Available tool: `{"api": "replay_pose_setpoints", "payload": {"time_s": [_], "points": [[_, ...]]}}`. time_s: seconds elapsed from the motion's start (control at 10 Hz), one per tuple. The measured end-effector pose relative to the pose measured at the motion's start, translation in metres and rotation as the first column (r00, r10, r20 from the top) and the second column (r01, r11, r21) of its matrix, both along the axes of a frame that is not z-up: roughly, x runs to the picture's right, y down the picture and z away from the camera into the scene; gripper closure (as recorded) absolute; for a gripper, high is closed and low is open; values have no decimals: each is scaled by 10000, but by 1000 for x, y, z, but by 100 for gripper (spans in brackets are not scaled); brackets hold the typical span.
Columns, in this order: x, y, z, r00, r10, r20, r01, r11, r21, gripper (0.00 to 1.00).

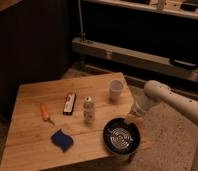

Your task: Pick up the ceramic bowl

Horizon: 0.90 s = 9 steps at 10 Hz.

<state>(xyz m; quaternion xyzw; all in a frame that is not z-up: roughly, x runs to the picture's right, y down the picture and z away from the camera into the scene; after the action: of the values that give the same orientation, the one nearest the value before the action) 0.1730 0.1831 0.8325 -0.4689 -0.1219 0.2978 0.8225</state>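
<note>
table [37, 95] | ceramic bowl [121, 135], cup [116, 89], bottle [88, 110], sponge [62, 140] | gripper [131, 118] at bowl rim
</note>
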Motion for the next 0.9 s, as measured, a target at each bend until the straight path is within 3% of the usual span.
{"api": "replay_pose_setpoints", "payload": {"time_s": [0.1,0.2,0.3,0.4,0.6,0.7,0.9], "points": [[4,-1,-1,9986,407,327,-391,9981,-481,100],[12,1,-3,9926,993,695,-914,9898,-1088,100],[22,0,-7,9731,1970,1193,-1740,9683,-1794,100],[35,2,-11,9434,2859,1679,-2418,9398,-2416,100],[44,-3,-22,8824,3972,2523,-3108,8945,-3214,100],[51,-5,-32,8660,4254,2628,-3300,8811,-3387,100],[53,-13,-50,8653,4230,2688,-3320,8856,-3248,100]]}}
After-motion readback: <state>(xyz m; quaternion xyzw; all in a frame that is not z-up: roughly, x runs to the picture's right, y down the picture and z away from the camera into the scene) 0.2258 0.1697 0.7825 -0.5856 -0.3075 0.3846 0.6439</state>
